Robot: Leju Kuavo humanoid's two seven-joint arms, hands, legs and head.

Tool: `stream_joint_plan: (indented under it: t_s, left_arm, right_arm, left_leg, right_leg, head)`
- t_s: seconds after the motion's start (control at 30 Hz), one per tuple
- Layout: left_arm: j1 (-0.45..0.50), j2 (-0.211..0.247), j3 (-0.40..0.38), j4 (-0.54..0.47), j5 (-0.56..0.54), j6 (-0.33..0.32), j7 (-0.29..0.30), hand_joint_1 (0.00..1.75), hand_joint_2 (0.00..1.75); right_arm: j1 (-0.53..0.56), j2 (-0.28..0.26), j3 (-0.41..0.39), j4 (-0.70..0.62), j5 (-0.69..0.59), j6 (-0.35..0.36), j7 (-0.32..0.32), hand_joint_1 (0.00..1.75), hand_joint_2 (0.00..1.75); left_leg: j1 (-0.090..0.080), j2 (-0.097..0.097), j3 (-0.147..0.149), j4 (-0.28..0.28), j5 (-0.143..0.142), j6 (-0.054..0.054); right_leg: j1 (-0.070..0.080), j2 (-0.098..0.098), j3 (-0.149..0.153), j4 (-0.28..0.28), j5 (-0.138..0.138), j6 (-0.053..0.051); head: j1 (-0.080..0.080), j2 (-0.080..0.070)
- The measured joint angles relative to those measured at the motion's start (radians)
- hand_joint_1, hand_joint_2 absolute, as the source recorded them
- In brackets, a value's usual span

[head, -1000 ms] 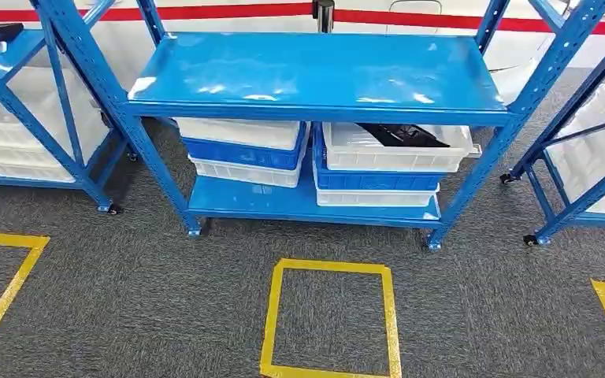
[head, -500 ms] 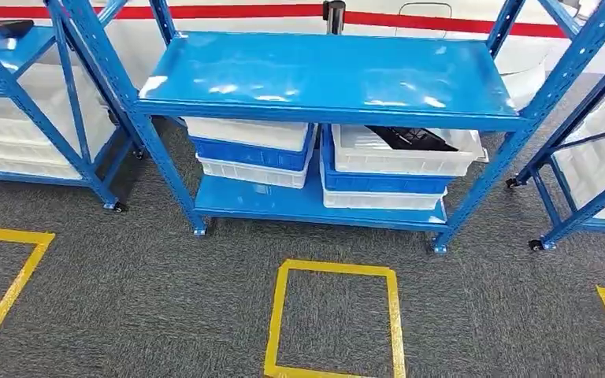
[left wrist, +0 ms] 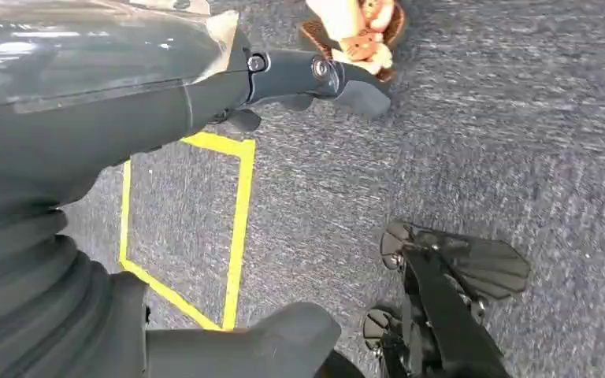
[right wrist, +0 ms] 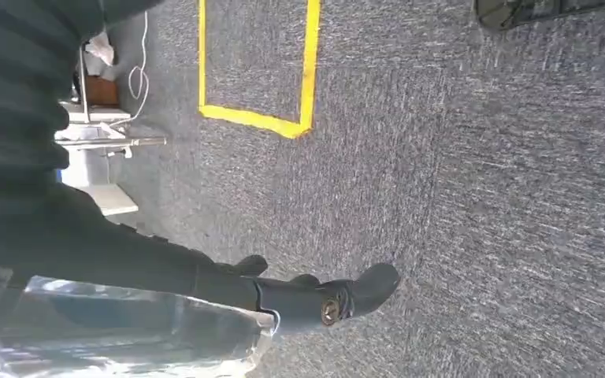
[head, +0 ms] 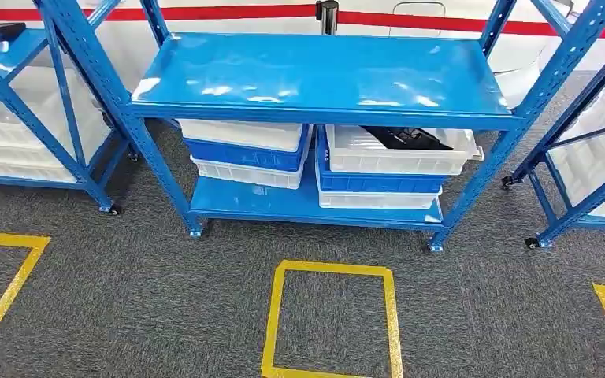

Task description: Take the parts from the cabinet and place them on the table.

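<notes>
Head view looks down at a blue cabinet (head: 315,75), an open rack with a bare top shelf and stacked bins on the lower shelf. A dark part (head: 406,138) lies in the upper white bin (head: 398,153) on the right stack, half hidden under the top shelf; whether more parts lie in the left stack of bins (head: 244,151) cannot be told. No table is seen from the head, so nothing can be said of parts already set down there. Both arms hang low over grey carpet. The left hand (left wrist: 307,79) holds nothing, fingers straight and lying close together as far as that view shows. The right hand (right wrist: 315,299) is likewise empty-looking, fingers extended and near each other, though the thumb side is hard to read. A yellow tape square (head: 332,319) marks the floor in front of the rack. Judgement: at least one part remains in the cabinet, so the job is not finished; this fits either a run with no parts moved or one returning for another.
</notes>
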Motion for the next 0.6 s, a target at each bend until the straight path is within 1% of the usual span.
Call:
stream_joint_plan:
  t_s: [0.03,0.07,0.1,0.13,0.17,0.2,0.23,0.27,0.3,0.33,0.37,0.4,0.43,0.47,0.5,0.53,0.57,0.6]
  left_arm:
    - [0.001,0.0,-0.002,0.0,-0.004,0.0,0.0,0.0,1.75]
    - [0.003,0.0,-0.002,0.0,-0.007,0.0,0.0,0.0,1.75]
    - [0.004,0.0,-0.003,0.0,-0.007,0.0,-0.001,0.0,1.75]
    - [0.004,0.0,-0.003,0.0,-0.008,-0.001,-0.002,0.0,1.75]
    - [0.003,0.0,-0.003,0.0,-0.008,-0.002,-0.003,0.0,1.75]
    - [0.002,0.0,-0.003,0.0,-0.008,-0.005,-0.005,0.0,1.75]
    - [0.002,0.0,-0.003,0.0,-0.008,-0.007,-0.006,0.0,1.75]
    - [0.003,0.0,-0.003,0.0,-0.008,-0.007,-0.008,0.0,1.75]
    - [0.004,0.0,-0.003,0.0,-0.008,-0.007,-0.009,0.0,1.75]
    - [0.004,0.0,-0.003,0.0,-0.008,-0.009,-0.01,0.0,1.75]
    - [0.004,0.0,-0.003,0.0,-0.008,-0.009,-0.01,0.0,1.75]
    - [0.005,0.0,-0.003,0.0,-0.008,-0.009,-0.01,0.0,1.75]
    - [0.005,0.0,-0.003,0.0,-0.008,-0.009,-0.011,0.0,1.75]
    - [0.004,0.0,-0.003,0.0,-0.008,-0.009,-0.011,0.0,1.75]
    - [0.004,0.0,-0.003,0.0,-0.008,-0.009,-0.012,0.0,1.75]
    - [0.004,0.0,-0.003,0.0,-0.008,-0.009,-0.013,0.0,1.75]
    - [0.004,0.0,-0.003,0.0,-0.008,-0.009,-0.014,0.0,1.75]
    - [0.004,0.0,-0.003,0.0,-0.008,-0.008,-0.016,0.0,1.75]
  right_arm:
    - [0.0,0.002,-0.002,0.0,-0.003,0.0,-0.002,0.0,1.75]
    - [0.0,0.004,-0.004,0.0,-0.005,0.0,-0.005,0.0,1.75]
    - [-0.001,0.005,-0.005,0.0,-0.006,0.0,-0.008,0.0,1.75]
    - [0.0,0.003,-0.006,0.0,-0.007,0.0,-0.009,0.0,1.75]
    - [0.0,0.003,-0.006,0.0,-0.007,0.0,-0.012,0.0,1.75]
    - [0.001,0.003,-0.007,0.0,-0.008,0.0,-0.013,0.0,1.75]
    - [0.002,0.003,-0.007,0.0,-0.009,0.0,-0.014,0.0,1.75]
    - [0.003,0.003,-0.007,0.0,-0.01,0.0,-0.014,0.0,1.75]
    - [0.003,0.003,-0.007,0.0,-0.01,0.0,-0.015,0.0,1.75]
    - [0.004,0.003,-0.007,0.0,-0.01,0.0,-0.015,0.0,1.75]
    - [0.005,0.002,-0.007,0.0,-0.01,0.0,-0.015,0.0,1.75]
    - [0.005,0.002,-0.007,0.0,-0.01,0.0,-0.015,0.0,1.75]
    - [0.005,0.001,-0.007,0.0,-0.008,0.0,-0.016,0.0,1.75]
    - [0.004,0.0,-0.007,0.0,-0.006,0.0,-0.016,0.0,1.75]
    - [0.002,0.0,-0.007,0.0,-0.005,0.0,-0.017,0.0,1.75]
    - [0.001,0.0,-0.007,0.0,-0.004,0.0,-0.017,0.0,1.75]
    - [0.002,0.0,-0.007,0.0,-0.003,0.0,-0.017,0.0,1.75]
    - [0.002,-0.001,-0.007,0.0,-0.002,0.0,-0.018,0.0,1.75]
  left_leg:
    - [-0.004,0.0,-0.002,-0.001,0.0,0.004]
    - [-0.007,-0.001,-0.001,-0.002,-0.002,0.012]
    - [-0.005,-0.001,0.009,-0.018,0.01,0.024]
    - [0.002,0.001,0.014,-0.029,0.017,0.03]
    - [0.0,0.001,0.015,-0.031,0.017,0.035]
    - [-0.001,0.002,0.014,-0.031,0.018,0.041]
    - [-0.002,0.002,0.014,-0.031,0.018,0.042]
    - [-0.004,0.002,0.012,-0.03,0.018,0.042]
    - [-0.006,0.0,0.013,-0.03,0.018,0.042]
    - [-0.006,-0.001,0.013,-0.029,0.018,0.042]
    - [-0.006,-0.002,0.014,-0.029,0.018,0.041]
    - [-0.006,-0.003,0.015,-0.028,0.017,0.041]
    - [-0.006,-0.005,0.017,-0.027,0.016,0.038]
    - [-0.007,-0.005,0.017,-0.022,0.013,0.034]
    - [-0.018,-0.005,0.01,-0.009,0.005,0.026]
    - [-0.016,-0.005,0.01,-0.008,0.001,0.023]
    - [-0.015,-0.005,0.011,-0.009,0.0,0.02]
    - [-0.011,-0.004,0.013,-0.01,0.001,0.016]
  right_leg:
    - [0.0,-0.001,0.001,-0.001,0.0,0.006]
    - [-0.002,-0.001,0.002,-0.008,0.003,0.013]
    - [0.006,-0.002,0.006,-0.007,0.0,0.023]
    - [0.005,-0.002,-0.004,0.018,-0.011,0.023]
    - [0.007,0.0,-0.026,0.065,-0.04,0.013]
    - [0.006,0.0,-0.069,0.152,-0.084,0.001]
    - [0.006,0.0,-0.109,0.231,-0.116,-0.004]
    - [0.006,0.0,-0.142,0.295,-0.135,-0.002]
    - [0.006,0.0,-0.153,0.317,-0.132,0.004]
    - [0.006,0.0,-0.145,0.3,-0.12,0.011]
    - [0.006,0.0,-0.137,0.283,-0.11,0.015]
    - [0.006,0.0,-0.113,0.232,-0.086,0.023]
    - [0.005,0.0,-0.058,0.12,-0.041,0.035]
    - [0.003,0.0,-0.015,0.032,-0.012,0.039]
    - [0.007,0.0,-0.009,-0.001,-0.004,0.032]
    - [0.004,0.003,-0.006,0.002,0.002,0.017]
    - [0.006,0.003,-0.013,0.002,0.0,0.013]
    - [0.01,0.003,-0.012,0.002,0.0,0.006]
  head:
    - [0.002,0.0]
    - [0.0,0.0]
    - [0.0,0.0]
    - [0.003,0.0]
    - [0.002,0.0]
    - [0.006,0.0]
    - [0.006,0.0]
    - [0.006,0.0]
    - [0.006,0.0]
    - [0.005,0.0]
    - [0.006,0.0]
    - [0.007,0.0]
    - [0.006,0.0]
    - [0.008,0.0]
    - [0.009,0.0]
    - [0.004,0.0]
    - [0.001,0.0]
    - [0.003,0.0]
